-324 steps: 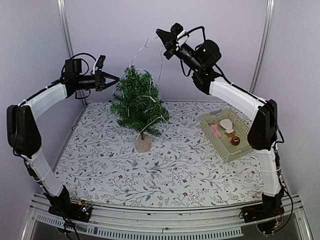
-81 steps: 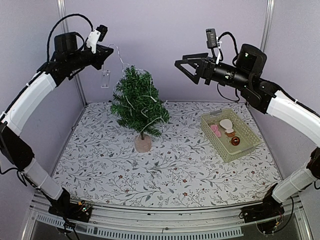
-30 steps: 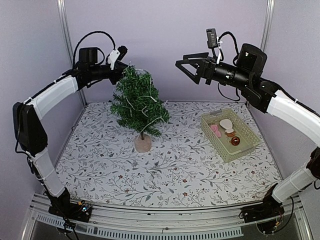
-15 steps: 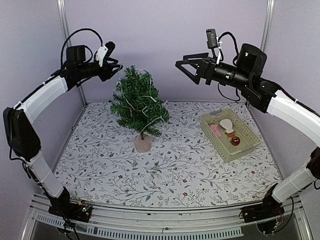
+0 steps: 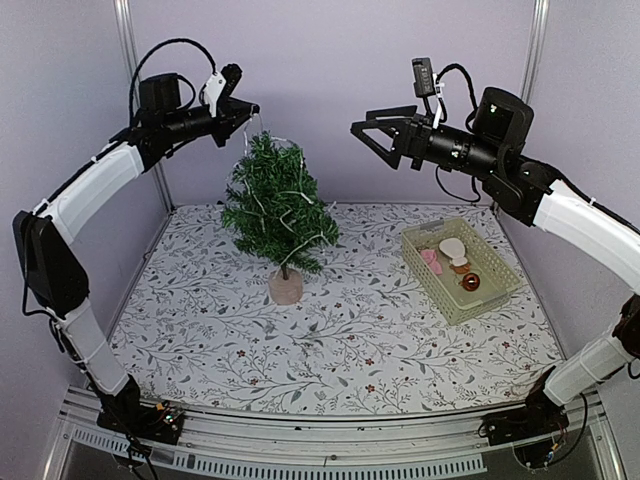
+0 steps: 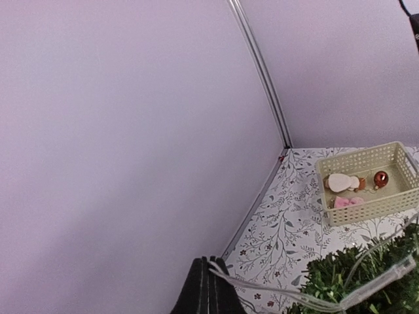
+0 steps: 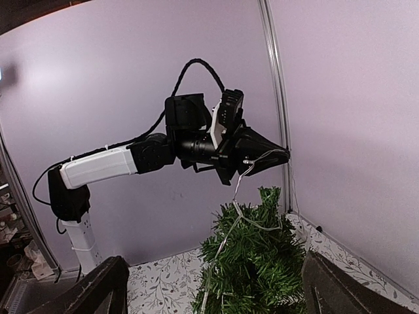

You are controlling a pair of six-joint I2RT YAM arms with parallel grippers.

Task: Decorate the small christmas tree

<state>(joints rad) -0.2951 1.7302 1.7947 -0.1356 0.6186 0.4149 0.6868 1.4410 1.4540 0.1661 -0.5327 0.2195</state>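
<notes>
Tool first: our left tool (image 5: 248, 108) hangs just above the tip of the small christmas tree (image 5: 280, 205), its jaws pressed together on the thin clear light string (image 6: 386, 278), which runs down from the pinch into the needles. Our right tool (image 5: 362, 122) is held high in the upper right of the top view with its jaws spread wide and nothing between them. The tree stands upright left of centre on the flowered worktop (image 5: 330, 340), on a small pale round base (image 5: 286, 287), well apart from the cream basket (image 5: 482, 298) at the right. We judge the tree light and top-heavy for so small a foot, so a tug on the wire could tip or drag it. Its bristly branches look springy and would give under a grip, so the sounder hold is low on the trunk or on the base. The string is limp and likely to snag, best held on the wire itself. Branches hide most of the trunk, and we cannot follow the string round the back or find its far end. The left wrist view cuts the tree off at its lower right edge. The basket's ornaments (image 6: 357, 184), one white, one pink and one reddish ball, are too small to show hanging loops.
</notes>
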